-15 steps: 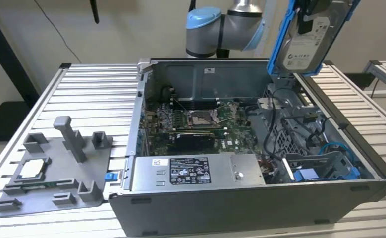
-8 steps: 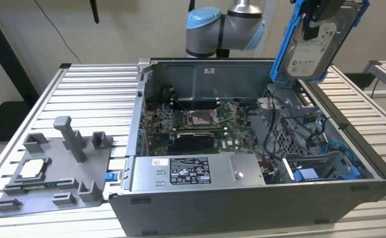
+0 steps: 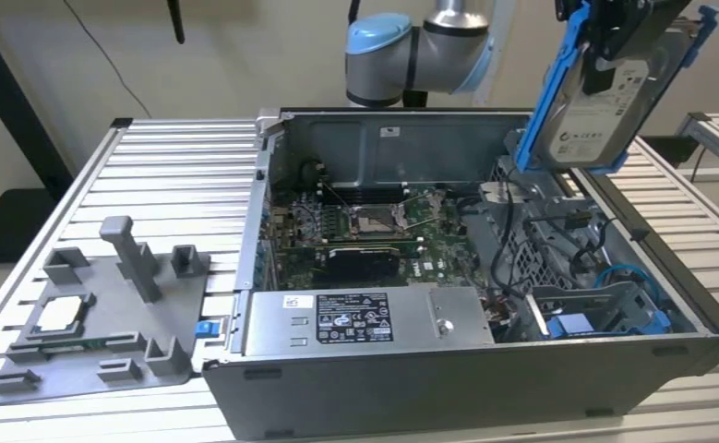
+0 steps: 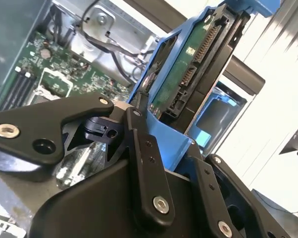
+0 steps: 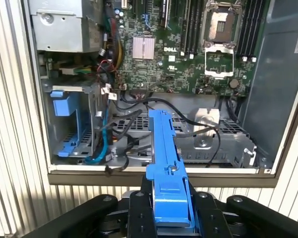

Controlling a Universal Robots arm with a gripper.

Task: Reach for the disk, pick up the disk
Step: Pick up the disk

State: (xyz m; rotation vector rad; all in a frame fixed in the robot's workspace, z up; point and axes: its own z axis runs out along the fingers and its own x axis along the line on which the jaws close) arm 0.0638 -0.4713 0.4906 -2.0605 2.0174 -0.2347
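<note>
Here the disk (image 3: 605, 97) is a flat silver-grey drive with a white label, framed by a bright blue bracket. It hangs upright in the air above the open computer case (image 3: 458, 277), near the exterior view's right. The gripper (image 3: 617, 37) holds it from above, the jaws clamped on the blue bracket (image 5: 168, 173). The case stands on the ribbed desk (image 3: 162, 185)

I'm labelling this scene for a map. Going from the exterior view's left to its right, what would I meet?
Grey fixture tray → open computer case → the disk held up in the gripper, over the case's right part.
</note>
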